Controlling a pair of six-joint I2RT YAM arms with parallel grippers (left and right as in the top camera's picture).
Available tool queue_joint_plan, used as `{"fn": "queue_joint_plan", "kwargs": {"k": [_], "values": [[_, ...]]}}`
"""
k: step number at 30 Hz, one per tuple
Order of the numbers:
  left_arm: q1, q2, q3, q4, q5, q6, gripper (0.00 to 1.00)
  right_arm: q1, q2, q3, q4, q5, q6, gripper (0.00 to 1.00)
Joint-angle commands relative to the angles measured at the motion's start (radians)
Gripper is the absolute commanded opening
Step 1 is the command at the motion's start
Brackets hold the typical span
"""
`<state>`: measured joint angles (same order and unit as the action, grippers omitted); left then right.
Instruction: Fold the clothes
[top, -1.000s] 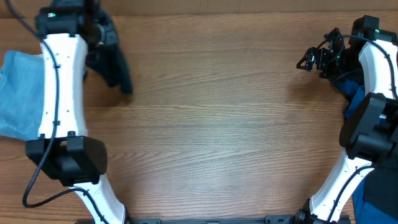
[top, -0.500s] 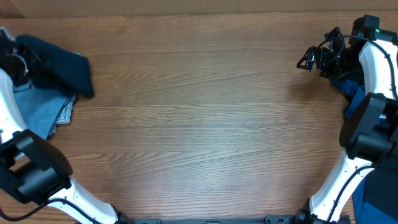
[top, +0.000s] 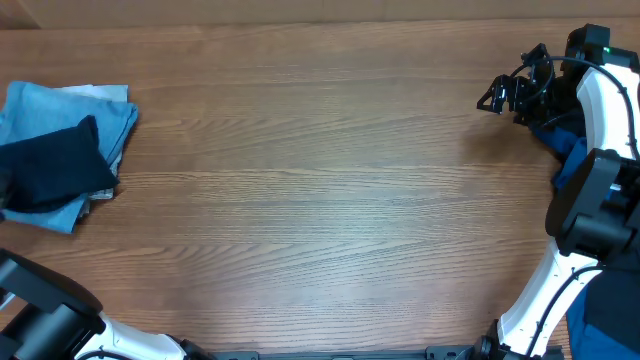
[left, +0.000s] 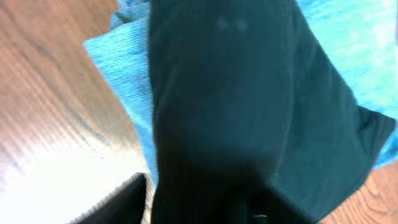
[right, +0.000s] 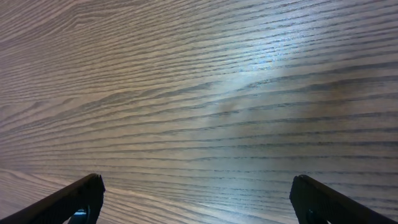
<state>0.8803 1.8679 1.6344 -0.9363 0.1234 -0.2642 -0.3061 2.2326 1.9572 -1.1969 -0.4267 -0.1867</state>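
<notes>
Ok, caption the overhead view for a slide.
Dark navy garment atop light blue clothes at the table's left edge; right gripper open.

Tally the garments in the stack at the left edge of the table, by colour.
dark navy garment: 1
light blue garment: 1, further layers cannot be told apart
pale grey garment: 1, only an edge shows
Total: 3
</notes>
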Motion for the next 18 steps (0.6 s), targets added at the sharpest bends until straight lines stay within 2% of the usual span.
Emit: {"fn": "queue_joint_plan", "kwargs": {"k": [1, 4, 6, 10, 11, 12, 13, 14, 16, 18], "values": [[0.007, -0.038, 0.002, -0.008, -0.056, 0.0, 0.86, -0.004, -0.03, 0.02, 0.0, 0.0, -0.003, 1.0], [0.009, -0.038, 0.054, -0.046, -0.056, 0.023, 0.91, -0.004, -0.03, 0.02, 0.0, 0.0, -0.003, 1.0], [0.009, -0.038, 0.158, -0.115, -0.057, 0.035, 0.94, -0.004, -0.03, 0.02, 0.0, 0.0, -0.003, 1.0], [0.0, -0.038, 0.478, -0.323, -0.029, 0.054, 0.93, -0.004, -0.03, 0.02, 0.0, 0.0, -0.003, 1.0], [-0.013, -0.038, 0.536, -0.352, 0.019, 0.087, 0.85, -0.004, -0.03, 0.02, 0.0, 0.0, -0.003, 1.0], [-0.033, -0.038, 0.562, -0.357, 0.063, 0.122, 0.72, -0.004, -0.03, 0.02, 0.0, 0.0, -0.003, 1.0], [-0.055, -0.036, 0.557, -0.348, 0.049, 0.126, 0.33, -0.004, -0.03, 0.02, 0.0, 0.0, -0.003, 1.0], [-0.08, -0.026, 0.542, -0.344, 0.018, 0.131, 0.16, -0.004, -0.03, 0.02, 0.0, 0.0, -0.003, 1.0], [-0.111, 0.008, 0.507, -0.361, -0.057, 0.129, 0.08, -0.004, -0.03, 0.02, 0.0, 0.0, -0.003, 1.0], [-0.116, 0.043, 0.44, -0.342, -0.064, 0.129, 0.08, -0.004, -0.03, 0.02, 0.0, 0.0, -0.003, 1.0]]}}
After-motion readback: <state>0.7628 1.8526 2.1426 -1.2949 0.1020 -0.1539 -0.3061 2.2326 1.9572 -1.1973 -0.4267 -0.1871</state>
